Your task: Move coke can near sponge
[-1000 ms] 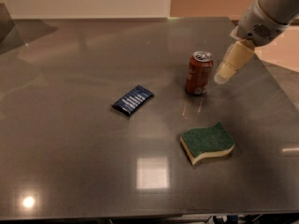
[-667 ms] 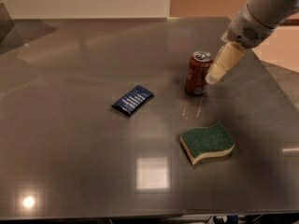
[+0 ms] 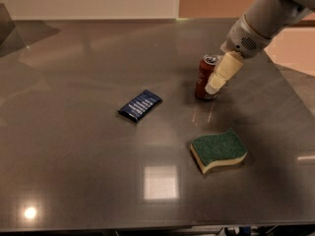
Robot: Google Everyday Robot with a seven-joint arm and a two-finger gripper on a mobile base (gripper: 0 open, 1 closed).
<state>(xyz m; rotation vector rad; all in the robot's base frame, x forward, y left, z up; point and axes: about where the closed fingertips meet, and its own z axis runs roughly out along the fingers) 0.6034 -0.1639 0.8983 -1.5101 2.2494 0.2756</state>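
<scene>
coke can point(image 3: 202, 77): red, silver-topped, upright on desk point(image 3: 74, 151), gripper point(image 3: 212, 86) at its right side | sponge point(image 3: 219, 150): green face up, flat, nearer, apart

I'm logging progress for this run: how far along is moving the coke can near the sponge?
Early. Done: the gripper is at the right side of the coke can. In hand: the grasp, though whether it actually holds the can is not clear. Left: the can stands upright on the table, apart from the sponge, so carrying it over and setting it beside the sponge remain.
</scene>
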